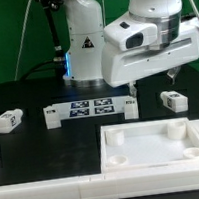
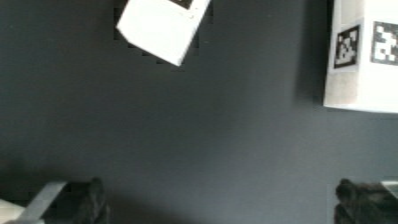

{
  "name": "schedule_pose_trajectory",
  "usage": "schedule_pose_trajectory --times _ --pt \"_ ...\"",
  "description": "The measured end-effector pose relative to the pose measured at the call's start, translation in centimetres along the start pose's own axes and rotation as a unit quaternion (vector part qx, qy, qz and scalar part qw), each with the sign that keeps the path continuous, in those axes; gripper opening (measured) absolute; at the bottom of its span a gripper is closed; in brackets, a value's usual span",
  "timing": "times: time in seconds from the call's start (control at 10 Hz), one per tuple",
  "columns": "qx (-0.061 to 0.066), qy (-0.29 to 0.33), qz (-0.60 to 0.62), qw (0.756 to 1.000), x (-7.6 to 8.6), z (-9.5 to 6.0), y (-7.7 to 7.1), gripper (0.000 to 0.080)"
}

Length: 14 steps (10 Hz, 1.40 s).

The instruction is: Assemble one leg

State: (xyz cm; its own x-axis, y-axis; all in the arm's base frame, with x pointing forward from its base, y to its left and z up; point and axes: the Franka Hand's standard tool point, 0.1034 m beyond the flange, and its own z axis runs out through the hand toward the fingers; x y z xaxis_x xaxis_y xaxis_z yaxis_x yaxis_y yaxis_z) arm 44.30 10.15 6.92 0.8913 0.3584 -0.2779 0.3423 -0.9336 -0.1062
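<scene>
Tray sits at the near edge of the table, towards the exterior view's right. Its recess shows only its own white floor and rounded corner sockets.

Behind it, mid-table, lies the marker board. The leg lies on the table off the board's end on the exterior view's right, just beyond the tray's far corner and apart from both. A second leg lies well away on the exterior view's left.

Only the exterior view gives me this layout. The wrist view shows dark table top, a tilted white piece and a white tagged block cut off by the frame edge. I cannot tell which parts these are.

Hand hangs above the table between the board's end and the leg, with both fingers over bare table. Jaws are spread wide. In the wrist view the hand shows both fingertips far apart, with bare table between them. It holds nothing, and I see no contact with any part.
</scene>
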Motion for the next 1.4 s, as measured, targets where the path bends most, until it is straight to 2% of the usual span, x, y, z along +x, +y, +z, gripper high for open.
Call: schedule_pose_trajectory --times 0.3,0.4,0.5,0.8,1.2,1.3,1.4 --pt "0.000 -0.001 -0.001 1.000 -0.1 0.1 -0.1 0.0649" --pt "-0.003 0.010 0.008 1.000 0.0 0.7 -1.2 0.0649" --pt "-0.005 0.012 0.009 1.000 -0.4 1.7 -3.0 0.0649" --pt "-0.008 0.009 0.012 1.000 -0.2 2.7 -5.8 0.0649" --pt "-0.007 -0.009 0.009 1.000 -0.4 2.9 -6.0 0.0649" --pt "-0.004 -0.072 0.008 0.997 -1.5 3.0 -6.2 0.0649" --pt "0.000 -0.106 0.015 0.994 -1.1 3.1 -6.4 0.0649"
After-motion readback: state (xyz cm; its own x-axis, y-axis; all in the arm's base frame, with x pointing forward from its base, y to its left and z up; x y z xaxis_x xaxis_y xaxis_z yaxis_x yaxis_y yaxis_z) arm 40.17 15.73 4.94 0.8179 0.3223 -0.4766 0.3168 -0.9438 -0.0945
